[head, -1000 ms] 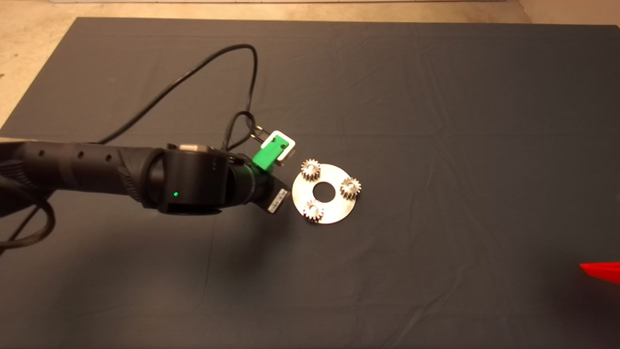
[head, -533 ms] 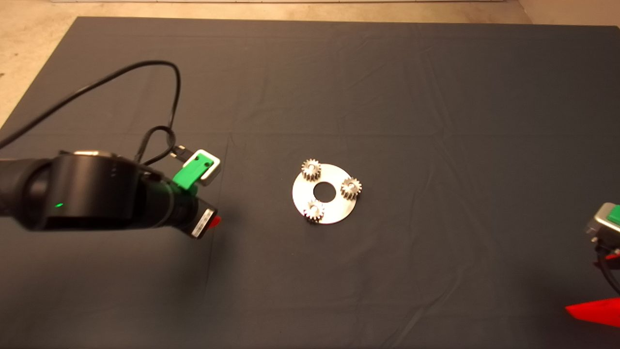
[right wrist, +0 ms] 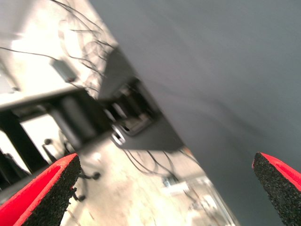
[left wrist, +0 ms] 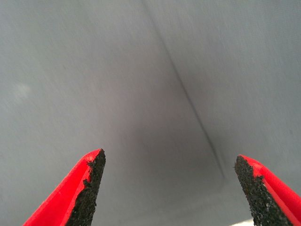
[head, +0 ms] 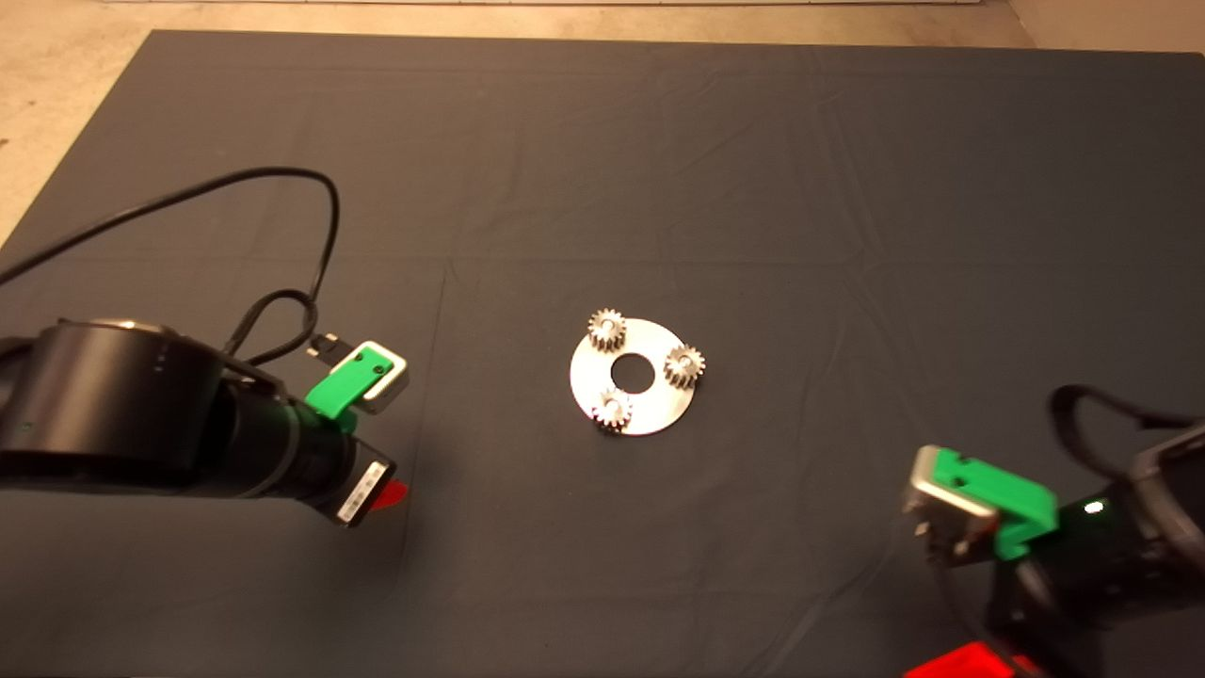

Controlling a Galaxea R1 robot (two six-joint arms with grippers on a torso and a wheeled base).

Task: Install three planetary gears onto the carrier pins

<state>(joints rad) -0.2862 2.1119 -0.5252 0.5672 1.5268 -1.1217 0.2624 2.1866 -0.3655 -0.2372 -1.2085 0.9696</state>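
All three planetary gears sit on the carrier pins mid-mat, with bare cloth all around, the left tool and right tool both gaping empty near the front edge.

Left gripper and right gripper, jaws apart.
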